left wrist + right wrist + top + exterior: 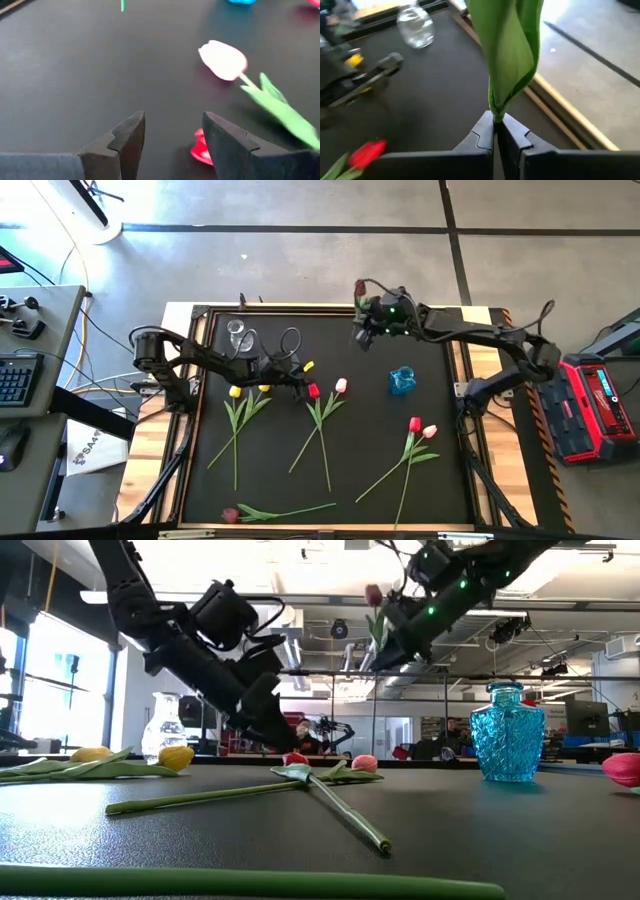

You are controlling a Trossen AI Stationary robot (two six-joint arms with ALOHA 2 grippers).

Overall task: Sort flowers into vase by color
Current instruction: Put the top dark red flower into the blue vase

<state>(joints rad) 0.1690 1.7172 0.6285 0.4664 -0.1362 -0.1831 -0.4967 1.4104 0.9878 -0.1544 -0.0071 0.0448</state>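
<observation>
Green stem (496, 112) pinched in right gripper (495, 131), flower aloft above mat's far edge (head maroon, low view). Left gripper (172, 135) spread, low over red tulip (201, 149); others lie on mat (360, 430).

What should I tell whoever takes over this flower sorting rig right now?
Right gripper: shut on a green stem, held high over the mat's far edge; low view shows a maroon head up there.
Left gripper: open, low over the red tulip at mid-mat, not gripping.
Clear vase and blue vase: both look empty.
On the mat: two yellow tulips, a pink tulip beside the red one, a red and pink pair right, a maroon tulip at the near edge.
Done: nothing sorted yet.
Left: all flowers.
</observation>
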